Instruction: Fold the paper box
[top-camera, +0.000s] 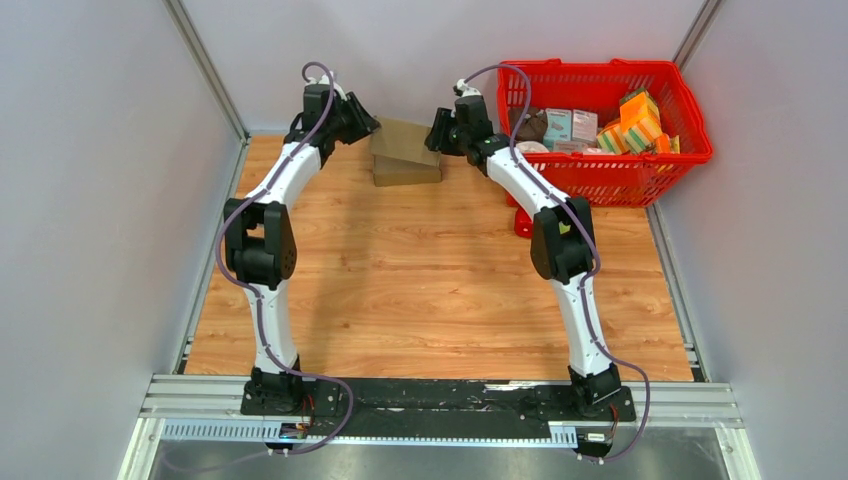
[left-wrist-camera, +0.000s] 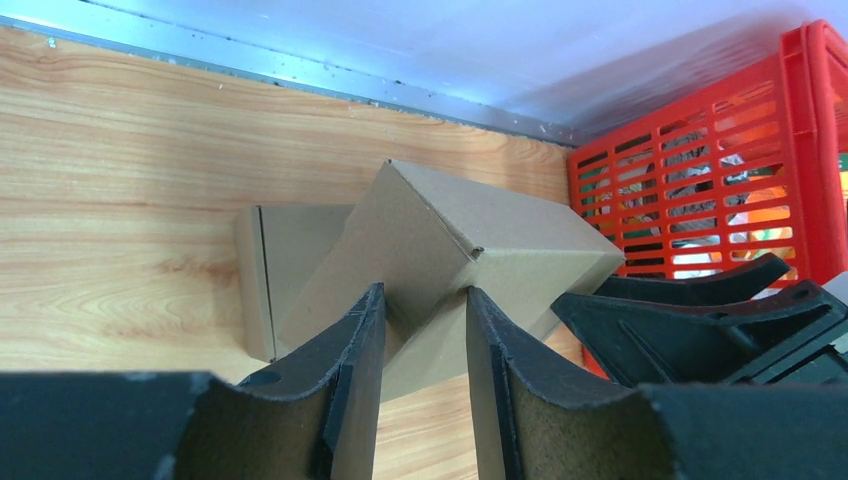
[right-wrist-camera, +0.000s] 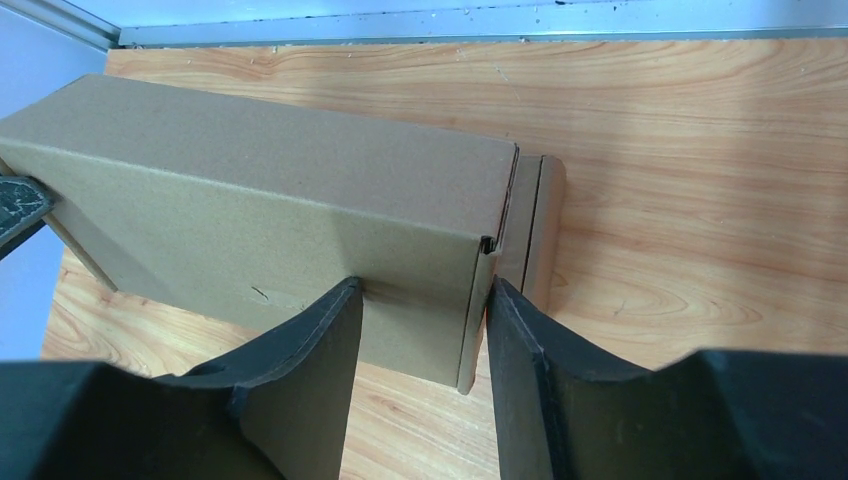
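Observation:
The paper box is brown cardboard at the far middle of the table, tilted up over a flat flap part. My left gripper is at its left end. In the left wrist view, the jaws stand apart with a corner of the box between them, tips touching its faces. My right gripper is at the right end. Its jaws are also apart. One tip rests on the box's long side and the other lies beside the end edge.
A red plastic basket with several packets stands at the far right, close to the right arm. A small red object lies on the wood in front of it. A metal rail and the back wall run just behind the box.

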